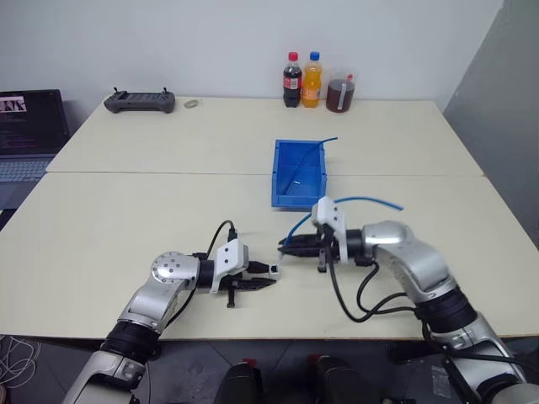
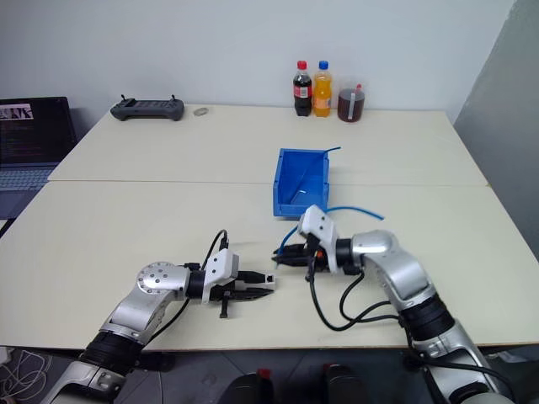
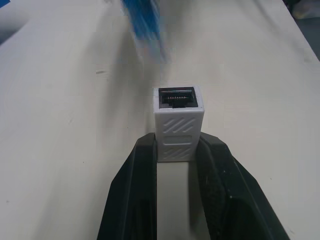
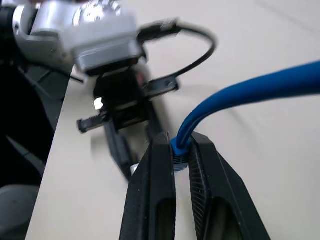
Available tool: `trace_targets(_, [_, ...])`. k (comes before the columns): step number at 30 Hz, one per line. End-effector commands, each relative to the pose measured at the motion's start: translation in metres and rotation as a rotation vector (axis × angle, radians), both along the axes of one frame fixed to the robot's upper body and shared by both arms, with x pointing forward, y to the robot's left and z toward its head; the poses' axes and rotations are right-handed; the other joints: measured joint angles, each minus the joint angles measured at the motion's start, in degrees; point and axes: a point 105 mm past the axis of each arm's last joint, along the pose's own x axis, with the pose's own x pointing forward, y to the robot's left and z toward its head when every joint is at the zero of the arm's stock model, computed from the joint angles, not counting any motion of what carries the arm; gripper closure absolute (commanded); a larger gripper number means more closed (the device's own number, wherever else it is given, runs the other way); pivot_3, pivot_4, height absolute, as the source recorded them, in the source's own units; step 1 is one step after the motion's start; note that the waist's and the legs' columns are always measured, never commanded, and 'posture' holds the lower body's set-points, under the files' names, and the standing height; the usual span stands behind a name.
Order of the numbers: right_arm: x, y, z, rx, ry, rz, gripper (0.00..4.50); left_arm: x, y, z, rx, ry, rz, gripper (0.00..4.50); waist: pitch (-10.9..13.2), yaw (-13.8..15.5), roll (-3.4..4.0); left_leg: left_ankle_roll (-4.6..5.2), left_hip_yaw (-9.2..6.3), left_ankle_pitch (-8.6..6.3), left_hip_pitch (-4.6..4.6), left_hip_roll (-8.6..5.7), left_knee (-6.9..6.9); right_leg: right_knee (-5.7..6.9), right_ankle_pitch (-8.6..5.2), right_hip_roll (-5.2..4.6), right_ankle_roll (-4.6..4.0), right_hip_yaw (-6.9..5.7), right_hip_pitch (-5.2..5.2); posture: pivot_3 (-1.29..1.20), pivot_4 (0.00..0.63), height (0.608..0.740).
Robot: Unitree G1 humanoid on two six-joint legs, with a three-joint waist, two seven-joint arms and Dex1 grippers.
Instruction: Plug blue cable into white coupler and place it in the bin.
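Bin (image 1: 299,174) at table (image 1: 126,227) centre, beyond both arms; blue cable (image 1: 364,200) arcing past bin, plug end clamped in right gripper (image 1: 288,246); white coupler (image 3: 178,121) pinched in left gripper (image 1: 268,276), port facing right gripper, just apart, unplugged.

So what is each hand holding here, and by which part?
The left hand holds the white coupler by its rear end, socket facing outward. The right hand pinches the blue cable just behind its plug end.
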Motion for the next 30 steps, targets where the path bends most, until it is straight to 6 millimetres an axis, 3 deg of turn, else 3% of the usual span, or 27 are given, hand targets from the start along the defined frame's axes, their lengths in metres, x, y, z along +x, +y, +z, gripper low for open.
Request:
trace_targets(1, [-0.004, 0.007, 0.006, 0.012, -0.045, 0.017, 4.39, -0.003, 0.002, -0.008, 0.041, 0.027, -0.02, 3.72, 0.0, 0.0, -0.01, 0.0, -0.02, 0.0, 0.0, 0.0, -0.01, -0.01, 0.0, 0.0, 0.0, -0.02, 0.01, 0.0, 0.15, 0.74])
trace_targets(11, [-0.013, 0.012, -0.004, 0.018, -0.009, 0.02, 4.39, -0.005, 0.004, -0.008, 0.046, 0.03, -0.025, 3.72, 0.0, 0.1, 0.0, 0.0, -0.03, 0.0, -0.05, -0.03, -0.01, -0.05, -0.01, 0.01, 0.0, -0.03, 0.01, 0.0, 0.15, 0.74])
trace_targets(19, [-0.011, 0.01, -0.026, -0.007, 0.025, -0.025, 4.39, -0.004, 0.004, -0.008, 0.046, 0.031, -0.022, 3.72, 0.0, 0.0, 0.0, 0.0, -0.01, 0.0, -0.05, -0.03, -0.02, -0.06, -0.01, 0.01, 0.0, -0.01, 0.01, 0.0, 0.15, 0.74])
trace_targets(30, [-0.014, 0.015, -0.021, 0.032, 0.057, -0.01, 4.39, -0.006, 0.004, -0.008, 0.045, 0.035, -0.019, 3.72, 0.0, 0.0, -0.01, 0.0, -0.02, 0.0, -0.03, -0.02, -0.01, -0.05, -0.01, 0.02, 0.0, -0.02, 0.01, 0.0, 0.15, 0.74])
